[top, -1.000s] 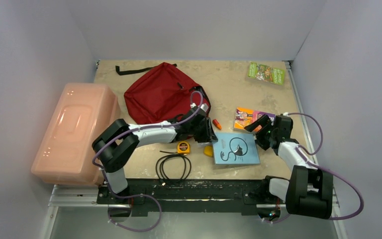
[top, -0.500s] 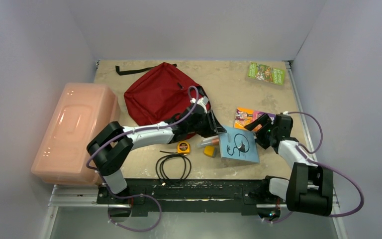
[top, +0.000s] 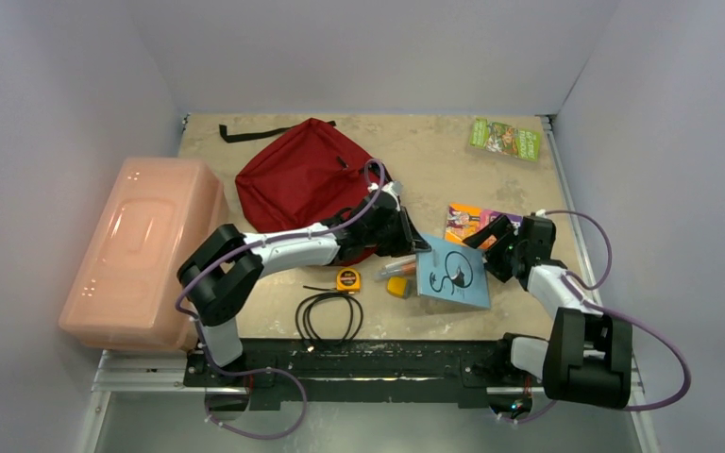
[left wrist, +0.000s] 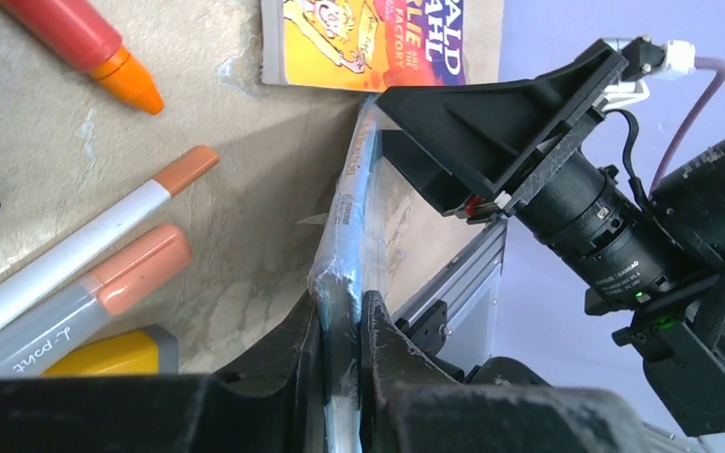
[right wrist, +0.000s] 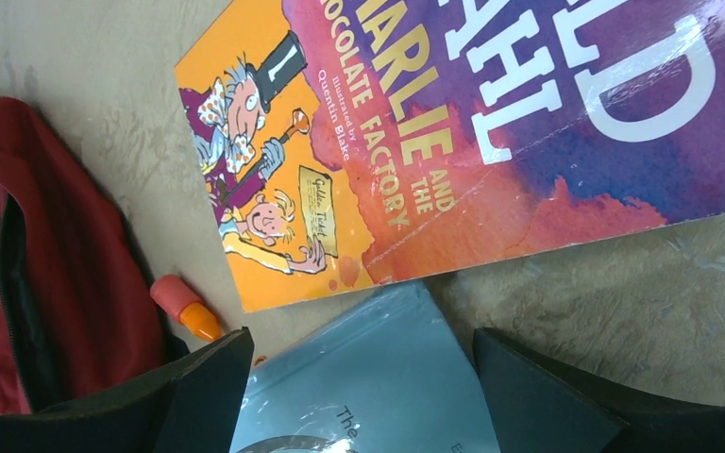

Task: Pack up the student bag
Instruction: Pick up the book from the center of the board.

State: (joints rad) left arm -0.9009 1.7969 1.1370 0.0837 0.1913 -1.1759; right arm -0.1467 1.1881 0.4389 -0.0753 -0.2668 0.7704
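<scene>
The student bag [top: 307, 179] is a dark red backpack lying at the back left of the table, and a part of it [right wrist: 66, 283] shows at the left of the right wrist view. My left gripper [top: 415, 247] [left wrist: 343, 326] is shut on the left edge of a thin light blue book [top: 453, 274] [left wrist: 351, 217]. It holds that edge raised, so the book stands tilted. My right gripper [top: 491, 243] [right wrist: 359, 344] is open, its fingers on either side of the blue book's [right wrist: 368, 387] far corner without touching it.
A Charlie and the Chocolate Factory book [top: 467, 224] [right wrist: 491, 142] lies just behind the blue book. An orange crayon [left wrist: 85, 42], two markers [left wrist: 85, 245] and a yellow item [top: 396, 286] lie by its lifted edge. A tape measure [top: 346, 279], black cable [top: 328, 316], pink box [top: 142, 250] and green book [top: 505, 139] are also here.
The left gripper has closed on the blue book's left edge and raised it from flat to tilted, uncovering the markers. The right arm has stayed put.
</scene>
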